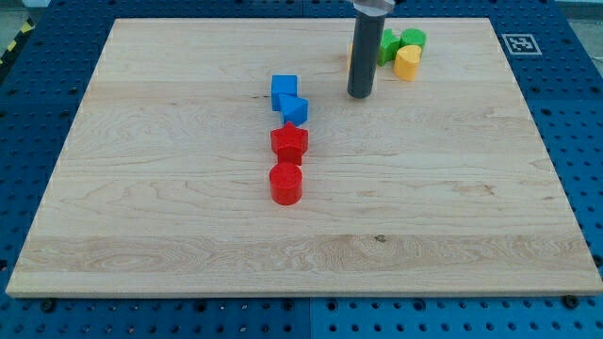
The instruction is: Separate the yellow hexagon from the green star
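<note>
Wooden board (188, 226) | my tip (360, 95) left of yellow heart (407, 63), green star (387, 45) | tool: bare rod, holds nothing

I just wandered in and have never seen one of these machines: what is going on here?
A robot arm's dark rod is pushing small coloured blocks around a wooden board. My tip rests just left of a cluster at the view's top: a yellow heart touching two green blocks. They are not yet separated. Two blue blocks and two red blocks sit untouched mid-board.
</note>
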Controlling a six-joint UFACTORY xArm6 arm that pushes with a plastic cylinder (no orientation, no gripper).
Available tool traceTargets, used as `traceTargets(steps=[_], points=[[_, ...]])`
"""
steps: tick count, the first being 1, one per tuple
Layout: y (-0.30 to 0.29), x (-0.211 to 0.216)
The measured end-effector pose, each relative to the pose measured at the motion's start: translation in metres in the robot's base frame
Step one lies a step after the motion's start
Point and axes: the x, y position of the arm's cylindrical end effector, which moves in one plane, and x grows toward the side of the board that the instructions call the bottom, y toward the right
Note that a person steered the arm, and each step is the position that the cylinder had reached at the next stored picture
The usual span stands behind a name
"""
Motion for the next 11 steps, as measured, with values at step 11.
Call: traceTargets(steps=[11], points=[[0.004, -0.024]])
